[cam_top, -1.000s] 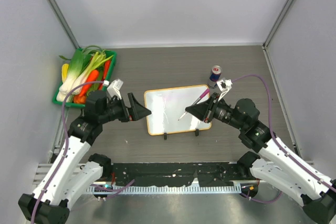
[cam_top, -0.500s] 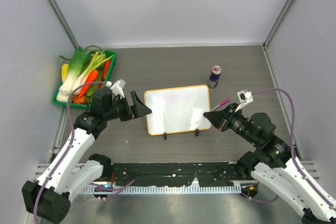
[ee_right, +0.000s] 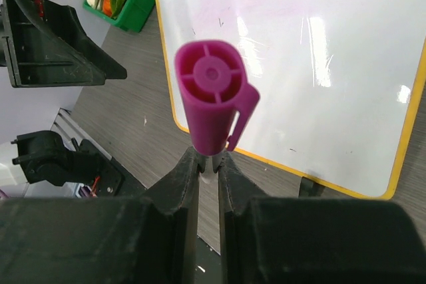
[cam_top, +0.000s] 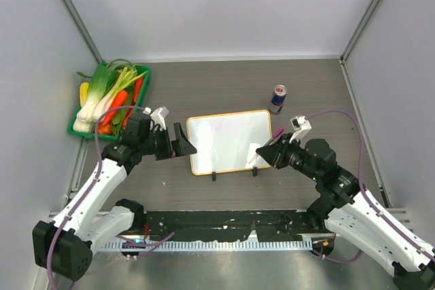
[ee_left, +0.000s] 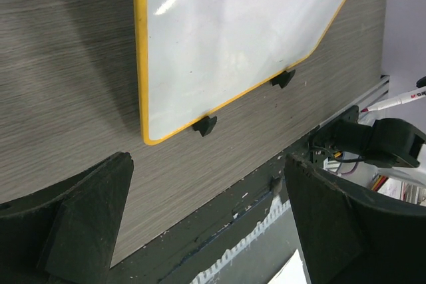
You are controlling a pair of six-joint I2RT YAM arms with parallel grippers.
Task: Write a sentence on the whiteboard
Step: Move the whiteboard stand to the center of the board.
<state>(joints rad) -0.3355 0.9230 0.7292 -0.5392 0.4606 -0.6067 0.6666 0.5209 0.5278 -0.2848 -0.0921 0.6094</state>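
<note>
The whiteboard (cam_top: 228, 139) stands propped at a slant mid-table, white with an orange frame and two black clip feet on its near edge; it also fills the left wrist view (ee_left: 226, 38) and the right wrist view (ee_right: 319, 64). No sentence shows on it, only faint pinkish smudges and tiny marks. My right gripper (cam_top: 263, 153) (ee_right: 210, 157) is shut on a marker (cam_top: 276, 134) (ee_right: 212, 98) with a magenta end, held slanted over the board's near right corner. My left gripper (cam_top: 186, 146) (ee_left: 206, 164) stands open and empty just off the board's left edge.
A green tray (cam_top: 77, 129) of vegetables sits at the far left. A blue drink can (cam_top: 279, 98) stands just beyond the board's far right corner. The black base rail (cam_top: 224, 225) runs along the near edge. Grey walls close in both sides.
My right gripper drew the marker a little to the right, to the board's near right corner. The left gripper came down a little, still open.
</note>
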